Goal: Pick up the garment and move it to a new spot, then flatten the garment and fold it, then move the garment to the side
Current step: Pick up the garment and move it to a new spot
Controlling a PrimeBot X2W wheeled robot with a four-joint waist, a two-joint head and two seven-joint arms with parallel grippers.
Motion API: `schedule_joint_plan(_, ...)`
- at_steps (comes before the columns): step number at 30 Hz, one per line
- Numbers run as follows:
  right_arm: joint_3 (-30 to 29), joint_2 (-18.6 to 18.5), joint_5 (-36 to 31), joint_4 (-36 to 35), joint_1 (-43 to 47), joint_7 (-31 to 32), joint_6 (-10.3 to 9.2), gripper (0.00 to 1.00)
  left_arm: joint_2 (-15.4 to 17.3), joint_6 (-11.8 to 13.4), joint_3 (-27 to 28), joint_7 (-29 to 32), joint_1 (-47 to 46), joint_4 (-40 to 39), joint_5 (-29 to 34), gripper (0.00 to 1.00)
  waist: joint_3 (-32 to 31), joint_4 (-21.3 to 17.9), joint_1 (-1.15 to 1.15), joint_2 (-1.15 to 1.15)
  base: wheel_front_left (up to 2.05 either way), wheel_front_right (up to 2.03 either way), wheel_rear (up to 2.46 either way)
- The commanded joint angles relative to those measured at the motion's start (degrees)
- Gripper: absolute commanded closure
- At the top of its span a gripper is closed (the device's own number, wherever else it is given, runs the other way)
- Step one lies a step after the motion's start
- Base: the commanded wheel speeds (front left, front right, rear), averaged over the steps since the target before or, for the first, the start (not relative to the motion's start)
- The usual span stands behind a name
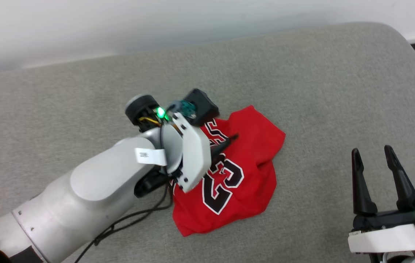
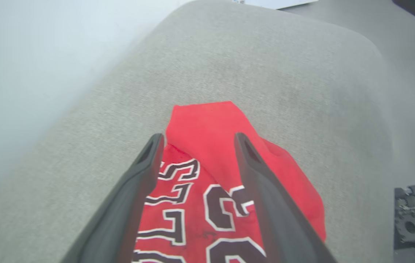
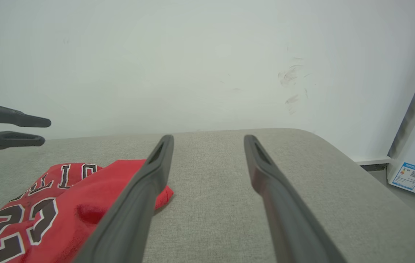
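In the head view, the crumpled red shirt [image 1: 254, 146] lies mid-cushion [image 1: 302, 73]. The left gripper [image 1: 229, 140] reaches over its lettering, and the right gripper [image 1: 371, 150] sits well apart, fingers spread and empty. The left wrist view shows that gripper's fingers parted above the numbers, holding nothing. In the right wrist view, the shirt lies left of the spread fingers.

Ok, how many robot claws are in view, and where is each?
2. The left claw hangs open above the red garment; the right claw is open over the grey cushion, to the garment's right.
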Motion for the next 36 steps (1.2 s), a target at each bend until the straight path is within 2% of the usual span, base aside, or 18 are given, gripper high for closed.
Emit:
schedule_joint_plan(1, -0.14, 0.15, -0.56, 0.18, 0.89, -0.14, -0.03, 0.0, 0.13, 1.01, 0.74, -3.4, 0.55, 0.69, 1.73, 0.0, -1.9, 1.62, 0.0, 0.0, 0.0, 0.0, 0.0)
schedule_joint_plan(6, -0.69, 0.15, -0.72, 0.16, 2.47, -0.14, -0.02, 0.0, 0.19, 7.33, 3.53, -17.78, 3.44, 3.05, 7.38, 0.0, -4.64, 4.29, 0.0, 0.0, 0.0, 0.0, 0.0)
schedule_joint_plan(9, -0.9, 0.15, -0.84, 0.16, 3.31, -0.14, -0.03, 0.0, 0.71, 12.53, 6.11, -24.2, 6.34, 4.46, 8.69, 0.0, -5.89, 5.79, 0.0, 0.0, 0.0, 0.0, 0.0)
schedule_joint_plan(13, -1.16, 0.15, -0.88, -0.24, 3.51, -0.14, -0.02, 0.0, 1.85, 19.82, 11.52, -26.85, 11.38, 3.84, 10.7, 0.0, -6.75, 7.34, 0.0, 0.0, 0.0, 0.0, 0.0)
schedule_joint_plan(15, -1.48, 0.13, -1.08, -0.56, 3.64, -0.14, -0.03, 0.0, 1.97, 22.82, 15.94, -27.0, 14.31, 0.64, 12.87, 0.0, -6.96, 8.08, 0.0, 0.0, 0.0, 0.0, 0.0)
schedule_joint_plan(18, -1.54, 0.14, -1.31, -0.72, 3.79, -0.14, -0.03, 0.0, 2.71, 26.03, 22.93, -26.92, 21.21, -3.68, 16.78, 0.0, -7.24, 8.72, 0.0, 0.0, 0.0, 0.0, 0.0)
schedule_joint_plan(21, -1.84, 0.14, -1.61, -0.94, 4.19, -0.14, -0.02, 0.0, 2.13, 28.39, 29.48, -26.93, 27.53, -7.79, 21.19, 0.0, -7.43, 9.38, 0.0, 0.0, 0.0, 0.0, 0.0)
schedule_joint_plan(24, -1.88, 0.14, -1.87, -0.99, 4.4, -0.14, -0.02, 0.0, 0.85, 29.02, 35.13, -26.94, 34.18, -10.47, 24.89, 0.0, -7.56, 9.82, 0.0, 0.0, 0.0, 0.0, 0.0)
schedule_joint_plan(28, -1.9, 0.13, -1.99, -0.86, 4.88, -0.14, -0.03, 0.0, -1.92, 28.1, 41.49, -26.94, 41.43, -12.0, 28.81, 0.0, -7.63, 10.11, 0.0, 0.0, 0.0, 0.0, 0.0)
schedule_joint_plan(36, -1.52, 0.14, -2.14, -0.22, 5.42, -0.14, -0.03, 0.0, -7.89, 24.41, 50.65, -26.95, 50.66, -11.9, 34.25, 0.0, -8.19, 9.92, 0.0, 0.0, 0.0, 0.0, 0.0)
